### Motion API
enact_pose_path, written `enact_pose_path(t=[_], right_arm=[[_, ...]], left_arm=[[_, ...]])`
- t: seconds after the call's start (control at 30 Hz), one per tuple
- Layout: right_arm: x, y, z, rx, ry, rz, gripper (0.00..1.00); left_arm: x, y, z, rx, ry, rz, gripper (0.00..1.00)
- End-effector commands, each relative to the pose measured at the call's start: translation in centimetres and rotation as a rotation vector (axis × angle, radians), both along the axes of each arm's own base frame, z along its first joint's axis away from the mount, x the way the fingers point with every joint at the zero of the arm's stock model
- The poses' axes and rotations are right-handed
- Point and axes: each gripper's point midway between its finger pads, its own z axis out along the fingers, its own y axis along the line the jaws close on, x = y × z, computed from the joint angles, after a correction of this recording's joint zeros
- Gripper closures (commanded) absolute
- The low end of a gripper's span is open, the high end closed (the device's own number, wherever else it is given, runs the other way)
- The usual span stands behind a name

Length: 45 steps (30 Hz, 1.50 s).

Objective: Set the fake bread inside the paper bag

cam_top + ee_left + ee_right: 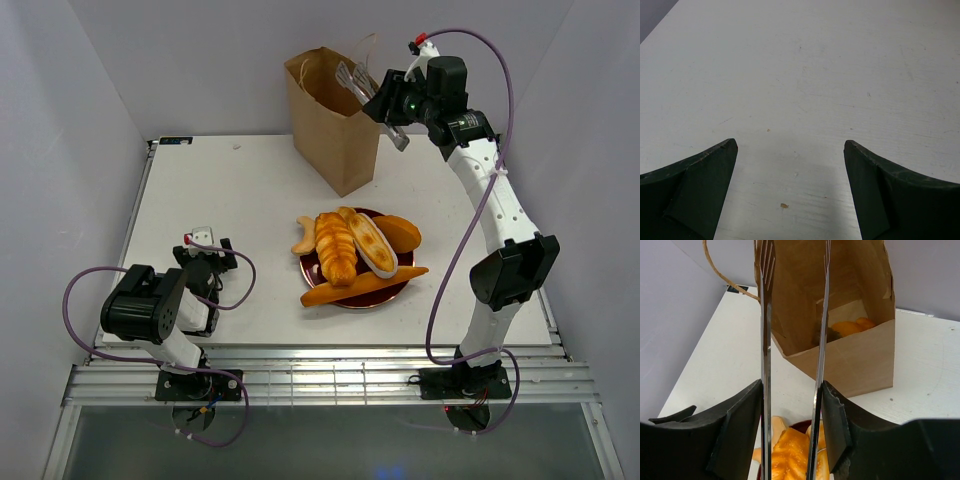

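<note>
The brown paper bag stands upright and open at the back of the table. In the right wrist view an orange piece of fake bread lies at the bottom of the paper bag. More fake bread is piled on a dark red plate in the middle. My right gripper hangs above the bag's right rim, shut on metal tongs. The tongs' two arms stand apart over the bag mouth with nothing between them, pressed against my right gripper's pads. My left gripper rests open on the table.
A long baguette lies across the plate's front edge. Grey walls close in the table on three sides. The bag's twisted handle loops out to the left. The left gripper sees only bare white tabletop with small crumbs.
</note>
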Motion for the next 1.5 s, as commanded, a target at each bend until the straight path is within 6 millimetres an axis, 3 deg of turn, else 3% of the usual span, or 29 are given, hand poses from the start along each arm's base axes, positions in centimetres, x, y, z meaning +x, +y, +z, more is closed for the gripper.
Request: enact_pose_path(t=[0.0,0.13,0.27,0.33,0.4,0.43,0.47,0.5,0.53,0.57,0.63,0.73,0.83,0.87,0.9,0.97,1.0,1.07,1.1,1.17,1.23,1.3,1.47], right_arm=[[-0.7,0.1,4.8,0.044,-0.123,0.025,0.46],[-1.3,-0.1,4.9,0.044,-0.119,0.032,0.46],[-3.3,0.1,5.6,0.046,-0.136,0.079,0.49],[-4.0,-0.1,5.0,0.036,-0.132,0.087,0.49],[-5.7,-0.5,6.4,0.046,-0.177,0.1,0.49],[-6.1,-0.6,5.3,0.04,-0.154,0.101,0.49],[-7.6,-0.8,6.5,0.048,-0.182,0.113,0.49],[-8.2,-0.9,6.5,0.047,-0.187,0.117,0.49],[-8.7,-0.8,5.2,0.041,-0.164,0.125,0.49],[-10.2,-1.0,6.2,0.047,-0.189,0.133,0.49],[-11.8,-0.7,5.8,0.042,-0.193,0.156,0.49],[-15.2,0.2,3.7,0.019,-0.169,0.214,0.49],[-18.6,1.1,-0.3,-0.033,-0.118,0.27,0.49],[-20.0,0.8,-0.6,-0.043,-0.127,0.272,0.49],[-20.8,0.8,-3.2,-0.067,-0.081,0.282,0.49],[-23.2,0.9,-4.2,-0.073,-0.083,0.304,0.49],[-24.0,0.8,-6.4,-0.092,-0.041,0.315,0.48],[-25.8,0.2,-6.9,-0.089,-0.049,0.316,0.48],[-26.4,-0.2,-8.6,-0.102,-0.012,0.309,0.48],[-27.5,-1.4,-8.8,-0.104,-0.021,0.281,0.48],[-28.5,-2.4,-10.9,-0.128,0.036,0.258,0.48],[-29.1,-3.6,-11.4,-0.132,0.042,0.218,0.46],[-30.1,-6.5,-15.0,-0.18,0.18,0.076,0.45]], left_arm=[[1.0,-0.3,3.3,-0.03,-0.129,-0.009,0.02],[1.0,-0.3,3.3,-0.03,-0.129,-0.009,0.02],[0.9,-0.3,3.2,-0.03,-0.127,-0.009,0.02],[0.9,-0.3,3.2,-0.03,-0.127,-0.009,0.02],[1.0,-0.3,3.3,-0.03,-0.129,-0.009,0.02],[1.0,-0.3,3.3,-0.03,-0.13,-0.009,0.02],[1.0,-0.3,3.3,-0.03,-0.129,-0.009,0.02],[1.0,-0.3,3.3,-0.03,-0.129,-0.009,0.02],[0.9,-0.2,3.2,-0.03,-0.127,-0.007,0.02],[0.9,-0.3,3.2,-0.03,-0.127,-0.009,0.02],[0.9,-0.3,3.2,-0.03,-0.127,-0.009,0.02],[0.9,-0.2,3.2,-0.03,-0.127,-0.007,0.02],[0.9,-0.2,3.2,-0.03,-0.127,-0.007,0.02],[1.0,-0.2,3.3,-0.03,-0.129,-0.007,0.02],[0.9,-0.2,3.2,-0.03,-0.127,-0.007,0.02],[0.9,-0.3,3.3,-0.03,-0.129,-0.009,0.02],[0.9,-0.3,3.2,-0.03,-0.127,-0.009,0.02],[1.0,-0.3,3.3,-0.03,-0.129,-0.009,0.02],[1.0,-0.3,3.3,-0.03,-0.129,-0.009,0.02],[0.9,-0.3,3.2,-0.03,-0.127,-0.009,0.02],[0.9,-0.2,3.2,-0.03,-0.127,-0.007,0.02],[1.0,-0.3,3.3,-0.03,-0.129,-0.009,0.02],[1.0,-0.3,3.3,-0.03,-0.129,-0.009,0.02]])
